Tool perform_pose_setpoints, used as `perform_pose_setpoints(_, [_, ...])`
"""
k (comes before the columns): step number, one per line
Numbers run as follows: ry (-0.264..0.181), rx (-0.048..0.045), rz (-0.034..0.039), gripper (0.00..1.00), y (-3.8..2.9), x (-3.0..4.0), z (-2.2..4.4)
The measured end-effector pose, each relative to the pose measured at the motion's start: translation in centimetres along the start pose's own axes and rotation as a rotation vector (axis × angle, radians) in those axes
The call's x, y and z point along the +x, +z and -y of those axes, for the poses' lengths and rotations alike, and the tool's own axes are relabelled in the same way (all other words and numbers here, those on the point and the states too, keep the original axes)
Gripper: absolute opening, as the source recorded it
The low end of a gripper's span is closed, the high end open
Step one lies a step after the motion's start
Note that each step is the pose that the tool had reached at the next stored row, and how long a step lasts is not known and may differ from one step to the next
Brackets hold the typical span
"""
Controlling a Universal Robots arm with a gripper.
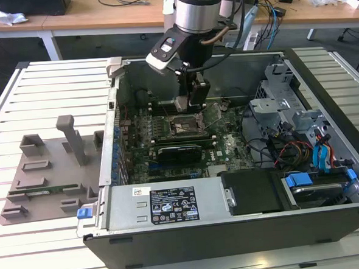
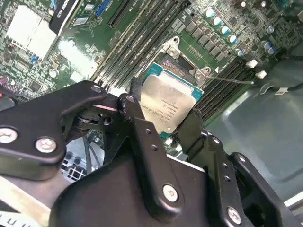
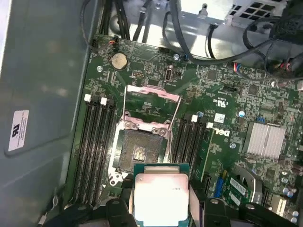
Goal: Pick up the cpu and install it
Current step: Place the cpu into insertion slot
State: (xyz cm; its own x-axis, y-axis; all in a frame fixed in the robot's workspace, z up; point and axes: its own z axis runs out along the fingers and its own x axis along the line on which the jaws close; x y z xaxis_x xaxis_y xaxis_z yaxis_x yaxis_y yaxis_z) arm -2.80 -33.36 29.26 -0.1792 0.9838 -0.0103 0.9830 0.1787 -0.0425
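Your fingers point(image 2: 135, 113) are clamped on the cpu point(image 2: 168, 101), one on each of two opposite edges. The gripper point(image 2: 163, 108) carries it flat, pale metal lid facing the second wrist view. It's up in the air, inside the computer case point(image 1: 235, 244), not seated. In the first wrist view it hangs just beside the open socket point(image 3: 139, 151), with the load frame point(image 3: 151, 97) swung back out of the way.

Think about what you've got there. It looks light, rigid and flat, with a smooth lid that looks slick. The edges, where you have it now, are the right place to hold. I'd judge the contact side and the socket's pins to be the fragile part, so a tilted or forced landing is the risk.

Moving outward, memory slots point(image 3: 94, 142) run along both sides of the socket on the green motherboard point(image 3: 227, 90), and a finned heat sink point(image 3: 265, 139) sits further off.

On writing: the lid has fine dark print, too small to make out. A white sticker point(image 3: 19, 130) sits on the grey case wall, and the power supply point(image 1: 165, 205) carries a panel of labels. Beyond the case, a grey tray point(image 1: 48, 173) lies on the slatted table point(image 1: 42, 76) at the exterior view's left.
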Motion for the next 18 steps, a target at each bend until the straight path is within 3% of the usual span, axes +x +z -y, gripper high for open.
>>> perform_pose_setpoints(18, [0.164, 0.0017, -0.007, 0.55, 0.01, 0.0, 0.0])
